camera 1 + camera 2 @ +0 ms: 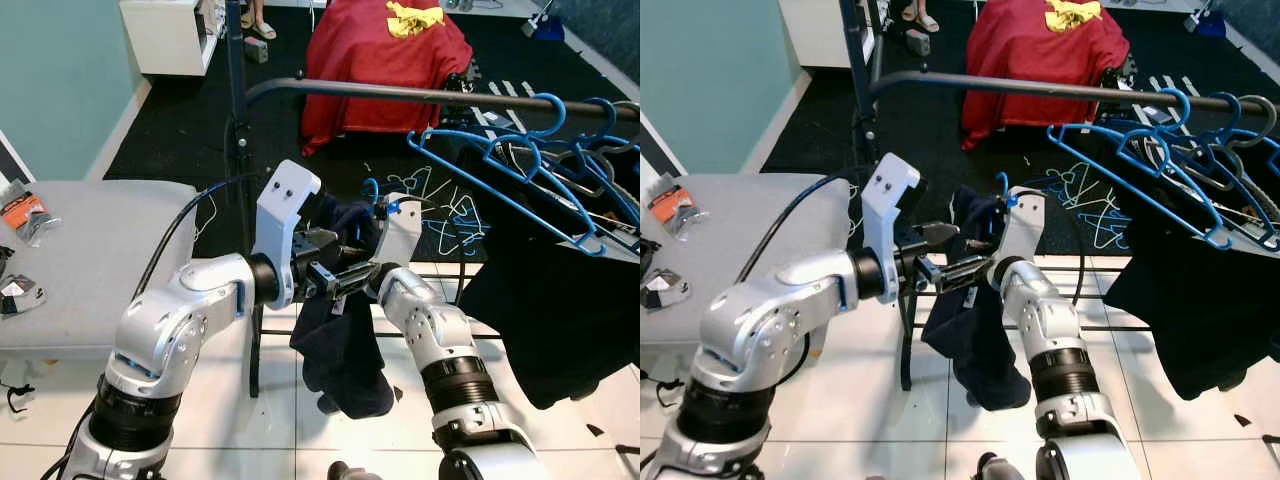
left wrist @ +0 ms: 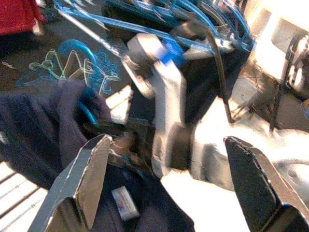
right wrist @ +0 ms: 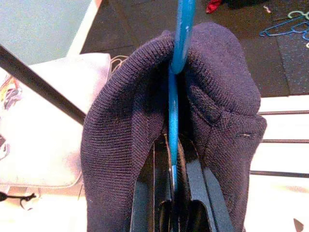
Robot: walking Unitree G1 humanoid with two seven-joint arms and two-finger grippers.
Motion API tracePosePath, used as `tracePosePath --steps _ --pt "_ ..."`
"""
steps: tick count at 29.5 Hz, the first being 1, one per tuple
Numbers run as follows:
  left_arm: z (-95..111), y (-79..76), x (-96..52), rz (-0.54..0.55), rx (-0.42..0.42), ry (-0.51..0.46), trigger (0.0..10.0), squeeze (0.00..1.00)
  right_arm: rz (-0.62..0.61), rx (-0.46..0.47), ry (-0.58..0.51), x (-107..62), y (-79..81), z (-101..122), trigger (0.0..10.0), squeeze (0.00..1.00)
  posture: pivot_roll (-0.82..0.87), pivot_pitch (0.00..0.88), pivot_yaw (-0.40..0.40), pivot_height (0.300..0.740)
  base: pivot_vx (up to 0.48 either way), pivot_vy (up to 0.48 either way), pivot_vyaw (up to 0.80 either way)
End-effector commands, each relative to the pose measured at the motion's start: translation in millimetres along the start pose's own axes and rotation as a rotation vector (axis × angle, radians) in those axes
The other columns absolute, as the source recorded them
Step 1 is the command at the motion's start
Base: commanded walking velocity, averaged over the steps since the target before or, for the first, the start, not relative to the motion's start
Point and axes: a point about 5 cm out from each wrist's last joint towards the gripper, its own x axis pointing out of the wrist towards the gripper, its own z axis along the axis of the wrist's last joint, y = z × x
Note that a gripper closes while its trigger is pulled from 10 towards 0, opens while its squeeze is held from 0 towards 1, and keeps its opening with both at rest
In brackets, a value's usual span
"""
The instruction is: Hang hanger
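We're seeing the right gripper pinching the blue hanger, fingers pressed on its shaft (navy sweater is draping over both sides of it). The left gripper is holding its fingers spread wide, pointing at the right wrist, gripping nothing. The hanger with sweater is hanging in front of us between both arms, below and left of the black clothes rail, not on it yet. Other blue hangers with dark clothes are sitting on the rail to the right. A grey table is standing at the left.
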Motion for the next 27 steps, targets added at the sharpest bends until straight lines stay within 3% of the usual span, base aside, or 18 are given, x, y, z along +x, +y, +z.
tracePosePath --steps 1,3,5,7,10,11,14,16,19,27 --pt "4.7 20.5 -1.8 0.163 0.002 -0.042 10.0 0.0 0.038 -0.008 0.008 -0.5 0.0 2.8 10.0 0.0 -0.04 0.174 -0.04 0.74 0.0 0.0 0.0" --pt "-6.7 47.1 -5.8 0.383 -0.011 0.022 10.0 0.0 0.122 -0.064 0.067 -3.1 0.8 1.0 10.0 0.0 -0.04 0.171 -0.035 0.74 0.0 0.0 0.0" --pt "-6.7 47.1 -5.8 0.383 -0.011 0.022 10.0 0.0 0.122 -0.064 0.067 -3.1 0.8 1.0 10.0 0.0 -0.04 0.171 -0.035 0.74 0.0 0.0 0.0" --pt "-29.4 63.8 -13.6 0.543 -0.022 0.127 10.0 0.0 0.204 -0.09 0.044 -6.7 0.7 15.0 10.0 0.0 -0.05 0.159 -0.021 0.74 0.0 0.0 0.0" --pt "-37.2 67.1 -17.3 0.577 -0.022 0.164 10.0 0.0 0.225 -0.106 0.018 -7.8 0.2 23.6 10.0 0.0 -0.05 0.159 -0.02 0.74 0.0 0.0 0.0" --pt "-47.3 68.5 -23.1 0.611 -0.021 0.195 10.0 0.0 0.258 -0.182 -0.067 -10.2 -1.6 50.9 10.0 0.0 -0.05 0.162 -0.022 0.74 0.0 0.0 0.0" --pt "-48.9 68.1 -24.5 0.616 -0.022 0.192 10.0 0.0 0.266 -0.215 -0.095 -11.1 -2.2 59.9 10.0 0.0 -0.05 0.162 -0.022 0.74 0.0 0.0 0.0" --pt "-51.3 68.6 -27.8 0.643 -0.016 0.124 10.0 0.0 0.255 -0.36 -0.183 -12.8 -3.8 80.2 10.0 0.0 -0.05 0.159 -0.027 0.74 0.0 0.0 0.0" --pt "-55.4 67.6 -29.2 0.667 -0.029 0.094 10.0 0.0 0.24 -0.426 -0.238 -13.8 -4.8 93.4 10.0 0.0 -0.05 0.158 -0.03 0.74 0.0 0.0 0.0" --pt "-60.4 59.8 -30.7 0.659 -0.026 0.101 10.0 0.0 0.216 -0.44 -0.331 -14.1 -7.0 118.0 10.0 0.0 -0.04 0.155 -0.041 0.74 0.0 0.0 0.0"
